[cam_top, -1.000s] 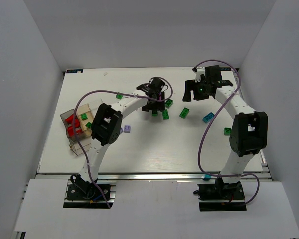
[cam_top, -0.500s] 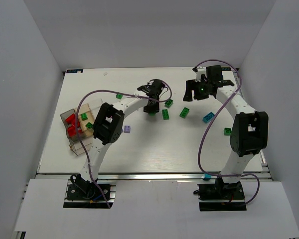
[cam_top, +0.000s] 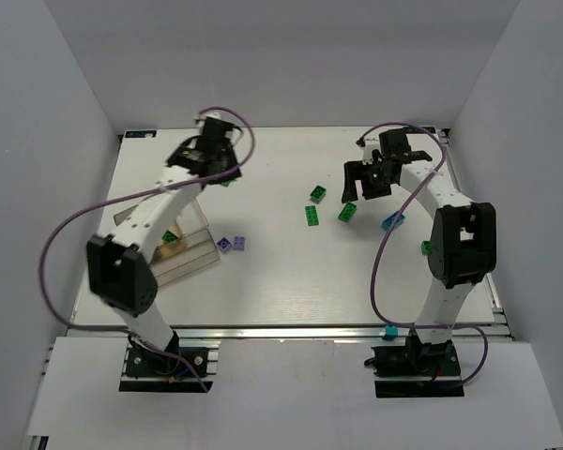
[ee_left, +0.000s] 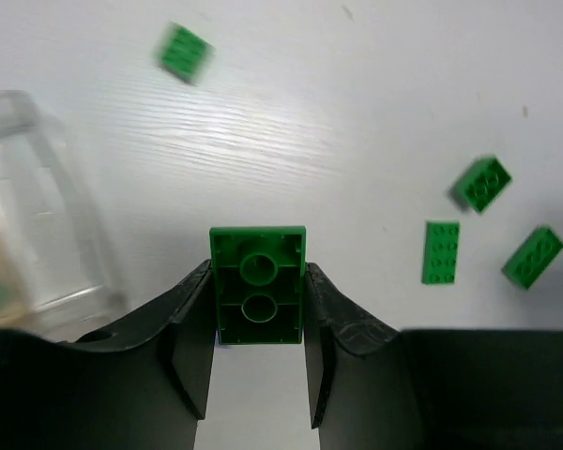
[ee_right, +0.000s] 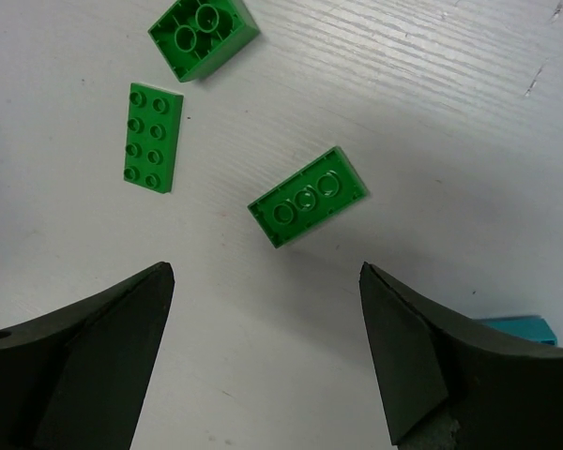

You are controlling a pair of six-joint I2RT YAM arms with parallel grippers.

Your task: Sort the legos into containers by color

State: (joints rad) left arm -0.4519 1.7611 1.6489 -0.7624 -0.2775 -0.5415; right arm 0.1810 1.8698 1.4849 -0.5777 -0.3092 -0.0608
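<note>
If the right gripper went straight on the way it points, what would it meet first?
Most likely the green rectangular plastic brick lying underside-up, centred ahead of the open right gripper; exact depth is unclear.

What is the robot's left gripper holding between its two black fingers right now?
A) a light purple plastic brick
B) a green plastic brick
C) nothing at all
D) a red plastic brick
B: in the left wrist view a green plastic brick sits clamped between the two fingers of the left gripper, with its hollow underside facing the camera.
</note>
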